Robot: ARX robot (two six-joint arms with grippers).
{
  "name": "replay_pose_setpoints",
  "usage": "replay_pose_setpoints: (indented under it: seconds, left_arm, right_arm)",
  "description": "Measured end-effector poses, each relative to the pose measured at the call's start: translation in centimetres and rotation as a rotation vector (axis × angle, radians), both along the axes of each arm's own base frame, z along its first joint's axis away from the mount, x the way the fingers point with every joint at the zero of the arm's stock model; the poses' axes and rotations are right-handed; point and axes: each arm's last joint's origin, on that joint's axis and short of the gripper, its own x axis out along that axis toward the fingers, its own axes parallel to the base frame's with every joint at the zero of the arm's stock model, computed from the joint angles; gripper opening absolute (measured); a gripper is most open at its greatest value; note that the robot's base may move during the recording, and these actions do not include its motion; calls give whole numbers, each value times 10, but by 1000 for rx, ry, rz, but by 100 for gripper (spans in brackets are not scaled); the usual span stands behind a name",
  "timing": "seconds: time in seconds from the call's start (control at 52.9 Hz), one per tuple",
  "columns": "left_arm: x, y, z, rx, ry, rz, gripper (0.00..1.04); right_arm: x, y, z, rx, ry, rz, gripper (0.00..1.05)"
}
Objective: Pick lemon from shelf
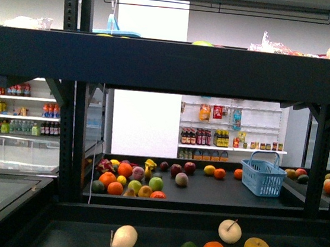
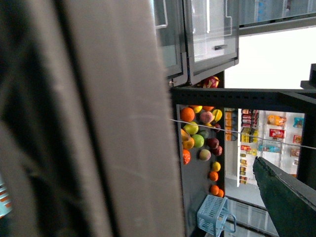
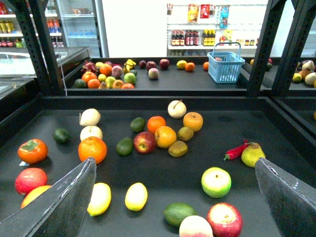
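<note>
the right gripper (image 3: 174, 164) hangs over the near part of the shelf (image 3: 217, 129), above its lower dark deck. its two fingers (image 3: 64, 207) are spread wide and there is nothing between them.

the lemon (image 3: 136, 196), bright yellow and oval, lies on the near part of that deck. it is not touched by the gripper. it sits within the span of the open fingers, closer to the left finger than to the right one. a second yellow oval fruit (image 3: 99, 198) lies just left of it, right beside the left finger. an orange (image 3: 92, 149) sits farther back on the left. a lime (image 3: 178, 213) lies just right of the lemon, and a green and red apple (image 3: 216, 181) lies farther right.

on the far deck a blue basket (image 1: 263, 177) stands to the right of a heap of mixed fruit (image 1: 126, 178).

of the left gripper (image 2: 276, 190) only one dark finger shows, beside a broad blurred grey upright (image 2: 98, 123). whether it is open or closed cannot be told.
</note>
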Motion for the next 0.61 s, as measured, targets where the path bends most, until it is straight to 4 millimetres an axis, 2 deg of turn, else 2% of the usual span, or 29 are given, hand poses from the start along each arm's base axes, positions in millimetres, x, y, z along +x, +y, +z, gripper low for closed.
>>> replay_pose_setpoints:
  seconds: [0.057,0.227,0.265,0.322,0.397,0.53,0.605]
  left_arm:
    - [0,0,-1,8,10,3,92]
    - [-2,-1,-4,29,64,14,62]
    - [-3,-1,-4,36,74,19,51]
    - [-5,-1,-2,42,85,26,41]
    - [-7,-2,-2,24,96,39,30]
    - [-10,-3,0,39,126,62,16]
    - [-12,-4,2,60,138,59,16]
  right_arm:
    - [0,0,0,0,0,0,97]
    - [0,0,0,0,0,0,97]
    - [0,0,0,0,0,0,97]
    - [0,0,0,0,0,0,97]
    - [0,0,0,0,0,0,97]
    - [0,0,0,0,0,0,97]
    - [0,0,0,0,0,0,97]
